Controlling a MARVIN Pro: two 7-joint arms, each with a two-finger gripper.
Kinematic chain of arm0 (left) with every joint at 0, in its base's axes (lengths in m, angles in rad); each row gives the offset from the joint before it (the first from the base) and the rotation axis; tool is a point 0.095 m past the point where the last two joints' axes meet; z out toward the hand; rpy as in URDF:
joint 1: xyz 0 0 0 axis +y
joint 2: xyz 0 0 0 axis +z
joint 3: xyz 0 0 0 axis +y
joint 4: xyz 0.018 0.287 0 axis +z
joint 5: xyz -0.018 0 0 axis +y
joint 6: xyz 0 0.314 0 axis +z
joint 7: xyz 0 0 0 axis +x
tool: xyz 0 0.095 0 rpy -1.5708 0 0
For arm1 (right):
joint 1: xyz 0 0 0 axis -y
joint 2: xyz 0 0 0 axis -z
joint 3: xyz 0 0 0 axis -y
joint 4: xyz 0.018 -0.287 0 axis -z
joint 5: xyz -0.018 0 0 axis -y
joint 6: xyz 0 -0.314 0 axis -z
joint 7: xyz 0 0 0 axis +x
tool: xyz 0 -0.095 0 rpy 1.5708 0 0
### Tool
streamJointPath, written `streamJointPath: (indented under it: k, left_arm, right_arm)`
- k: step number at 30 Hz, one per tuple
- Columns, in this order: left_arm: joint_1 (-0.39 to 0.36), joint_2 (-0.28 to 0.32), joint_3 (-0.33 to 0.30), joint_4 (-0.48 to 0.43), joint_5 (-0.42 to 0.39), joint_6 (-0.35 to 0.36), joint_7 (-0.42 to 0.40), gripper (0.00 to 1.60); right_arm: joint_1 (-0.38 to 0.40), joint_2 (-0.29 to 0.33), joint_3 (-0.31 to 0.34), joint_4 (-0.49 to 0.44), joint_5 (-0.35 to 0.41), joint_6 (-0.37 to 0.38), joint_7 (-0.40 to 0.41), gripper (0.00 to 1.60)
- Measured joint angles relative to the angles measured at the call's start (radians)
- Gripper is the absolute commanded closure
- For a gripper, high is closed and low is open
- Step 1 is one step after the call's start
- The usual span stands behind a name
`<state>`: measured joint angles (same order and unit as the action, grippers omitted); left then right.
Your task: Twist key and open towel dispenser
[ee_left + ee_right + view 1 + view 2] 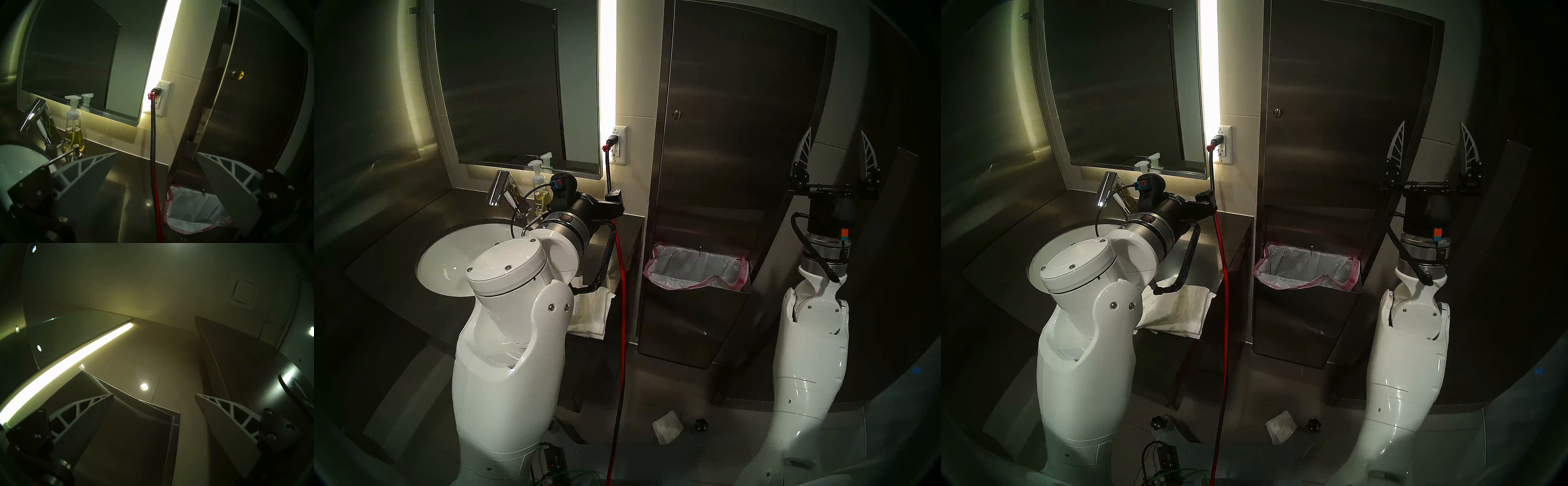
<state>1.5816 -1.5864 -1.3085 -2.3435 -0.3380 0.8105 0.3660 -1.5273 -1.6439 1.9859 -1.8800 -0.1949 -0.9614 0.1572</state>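
Observation:
The towel dispenser (738, 135) is a tall steel wall cabinet. In the left wrist view its door (263, 101) stands slightly ajar, with a dark gap along its left edge. The key (677, 114) (234, 74) is a small round yellowish knob on the door's left side. Below it sits the bin with a pink-edged bag (697, 271). My left gripper (157, 153) is open and empty over the counter, left of the cabinet and below the key. My right gripper (835, 130) (154, 394) is open and empty, pointing up beside the door's right edge.
A red and black cable (621, 271) hangs from the wall outlet (618, 146) between counter and cabinet. The sink (449, 258), faucet (32, 117) and soap bottle (73, 129) are on the left. Paper towels (592, 312) lie on the counter. Crumpled paper (667, 431) and a black knob (700, 425) lie on the floor.

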Motion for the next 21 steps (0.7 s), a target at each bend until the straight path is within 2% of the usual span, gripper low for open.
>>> streamJointPath:
  k: [5, 6, 7, 8, 9, 21]
  left_arm:
    - [-0.012, 0.008, -0.02, 0.013, 0.01, 0.0, 0.0, 0.0]
    - [-0.015, 0.01, -0.022, 0.017, 0.011, 0.0, -0.001, 0.32]
    - [-0.02, 0.014, -0.025, 0.024, 0.014, 0.0, -0.002, 1.04]
    - [-0.025, 0.017, -0.027, 0.031, 0.016, 0.0, -0.005, 1.36]
    - [-0.029, 0.02, -0.028, 0.037, 0.017, 0.0, -0.007, 1.6]
    - [-0.11, 0.079, -0.019, 0.119, 0.028, 0.0, -0.086, 1.6]
  right_arm:
    - [-0.07, 0.009, -0.021, -0.066, 0.061, 0.0, 0.037, 0.0]
    - [-0.08, 0.011, -0.024, -0.074, 0.071, 0.0, 0.042, 0.0]
    - [-0.096, 0.013, -0.028, -0.087, 0.085, 0.0, 0.05, 0.0]
    - [-0.11, 0.016, -0.032, -0.099, 0.099, 0.0, 0.059, 0.0]
    - [-0.121, 0.018, -0.035, -0.107, 0.109, 0.0, 0.065, 0.0]
    - [-0.275, 0.069, -0.07, -0.201, 0.269, 0.0, 0.155, 0.0]
